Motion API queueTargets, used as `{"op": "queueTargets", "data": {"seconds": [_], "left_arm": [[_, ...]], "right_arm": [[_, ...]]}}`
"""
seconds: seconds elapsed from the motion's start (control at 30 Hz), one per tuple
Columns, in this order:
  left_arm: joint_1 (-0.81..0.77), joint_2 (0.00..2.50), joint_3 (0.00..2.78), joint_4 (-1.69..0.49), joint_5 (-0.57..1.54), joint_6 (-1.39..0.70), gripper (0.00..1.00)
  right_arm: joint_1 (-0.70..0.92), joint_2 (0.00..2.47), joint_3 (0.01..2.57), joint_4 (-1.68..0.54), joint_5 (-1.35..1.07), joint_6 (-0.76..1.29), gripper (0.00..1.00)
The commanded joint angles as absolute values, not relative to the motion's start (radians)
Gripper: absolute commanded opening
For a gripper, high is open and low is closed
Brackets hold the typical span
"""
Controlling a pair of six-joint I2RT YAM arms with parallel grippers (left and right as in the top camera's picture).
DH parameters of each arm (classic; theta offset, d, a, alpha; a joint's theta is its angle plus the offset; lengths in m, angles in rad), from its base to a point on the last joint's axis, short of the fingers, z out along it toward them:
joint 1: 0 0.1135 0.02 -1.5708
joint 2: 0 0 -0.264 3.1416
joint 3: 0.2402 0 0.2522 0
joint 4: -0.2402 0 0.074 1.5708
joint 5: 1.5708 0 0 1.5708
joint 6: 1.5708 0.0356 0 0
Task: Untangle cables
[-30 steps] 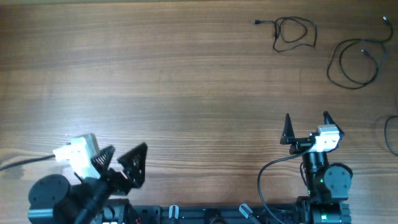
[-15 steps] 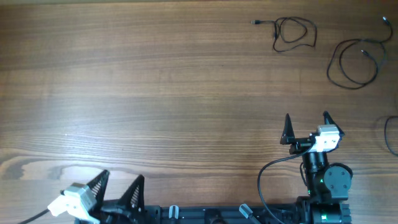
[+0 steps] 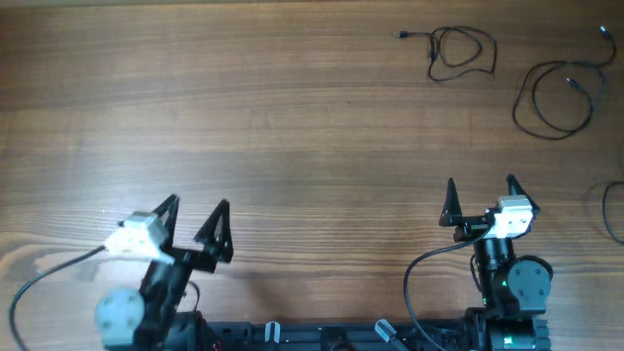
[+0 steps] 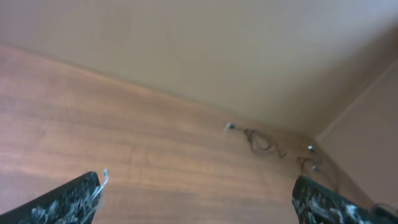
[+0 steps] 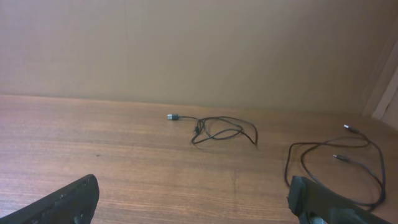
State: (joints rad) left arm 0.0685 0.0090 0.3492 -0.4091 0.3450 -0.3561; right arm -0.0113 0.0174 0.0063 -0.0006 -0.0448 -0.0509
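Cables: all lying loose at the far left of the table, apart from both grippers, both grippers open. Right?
Wrong side. The overhead view shows the cables lying loose at the far right of the table, beyond the right gripper. The rest holds: they lie apart from both grippers, and the left gripper and the right gripper are both open.

I can read nothing on my feeds: no lettering, brand or number shows on the left pincer [image 3: 199, 201], the right pincer [image 3: 480, 179], the cables [image 5: 198, 129] ahead of it, or the table [image 3: 292, 127].
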Motion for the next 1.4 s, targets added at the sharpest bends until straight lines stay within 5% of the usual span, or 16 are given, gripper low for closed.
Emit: {"op": "queueTargets", "data": {"seconds": [0.0, 0.5, 0.67, 1.37], "left_arm": [[0.072, 0.004, 0.215, -0.294, 0.339, -0.344, 1.00], [0.002, 0.004, 0.006, -0.061, 0.171, -0.211, 1.00], [0.002, 0.004, 0.006, -0.063, 0.186, -0.066, 1.00], [0.002, 0.004, 0.006, -0.062, 0.173, -0.019, 1.00]], "right_arm": [[-0.011, 0.004, 0.005, 0.001, -0.057, -0.059, 1.00], [-0.011, 0.004, 0.005, 0.001, -0.057, -0.059, 1.00], [-0.011, 0.004, 0.005, 0.001, -0.057, -0.059, 1.00], [-0.011, 0.004, 0.005, 0.001, -0.057, -0.059, 0.99]]}}
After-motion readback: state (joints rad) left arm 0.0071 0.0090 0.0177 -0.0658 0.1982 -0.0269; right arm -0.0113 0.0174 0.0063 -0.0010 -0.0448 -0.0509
